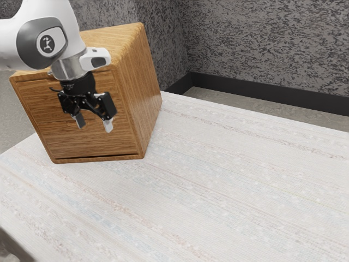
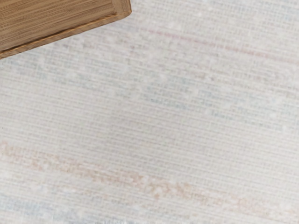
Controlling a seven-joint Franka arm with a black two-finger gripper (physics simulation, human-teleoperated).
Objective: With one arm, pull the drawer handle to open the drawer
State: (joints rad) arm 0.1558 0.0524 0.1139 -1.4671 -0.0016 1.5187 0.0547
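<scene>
A wooden drawer cabinet (image 1: pixel 128 82) stands at the back of the pale table, in the exterior view's left. Its front face (image 1: pixel 54 131) carries a drawer panel; only the left end of its dark handle shows, as my hand covers the middle of the face. My black gripper (image 1: pixel 94 123) hangs in front of that face, fingers pointing down and spread apart with nothing between them. In the wrist view a bottom corner of the cabinet (image 2: pixel 60 18) lies at the edge, with bare table (image 2: pixel 163 130) under the hand.
The whitish woven table top (image 1: pixel 218 185) stretches out toward the exterior view's right and front. A dark speckled wall (image 1: pixel 262 38) with a black skirting (image 1: pixel 272 90) runs behind.
</scene>
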